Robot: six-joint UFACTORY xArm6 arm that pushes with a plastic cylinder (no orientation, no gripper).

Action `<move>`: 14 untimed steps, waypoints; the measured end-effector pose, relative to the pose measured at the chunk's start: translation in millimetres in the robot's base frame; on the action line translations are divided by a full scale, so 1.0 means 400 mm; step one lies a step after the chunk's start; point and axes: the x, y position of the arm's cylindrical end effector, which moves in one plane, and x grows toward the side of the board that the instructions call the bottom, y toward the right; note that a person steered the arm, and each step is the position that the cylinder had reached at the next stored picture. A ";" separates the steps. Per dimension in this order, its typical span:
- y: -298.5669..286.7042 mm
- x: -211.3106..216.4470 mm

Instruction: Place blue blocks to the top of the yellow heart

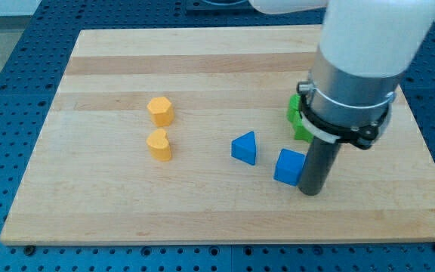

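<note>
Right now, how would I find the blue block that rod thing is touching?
Start at the wooden board and find the big white and grey arm at the view's right. Follow its dark rod down to my tip; the blue cube sits right against it, on the view's left. Unlike the blue triangle further left, it is square-faced.

- My tip (310,192) is touching the blue cube (288,167), blocking travel toward the view's left.
- The blue triangle (245,147) is sitting between cube and yellow heart (158,145).
- Bare surface (202,211) is lying open along the view's bottom.
</note>
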 end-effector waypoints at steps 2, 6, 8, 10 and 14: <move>-0.115 -0.031; 0.042 -0.031; -0.038 -0.062; -0.125 -0.120; -0.322 -0.213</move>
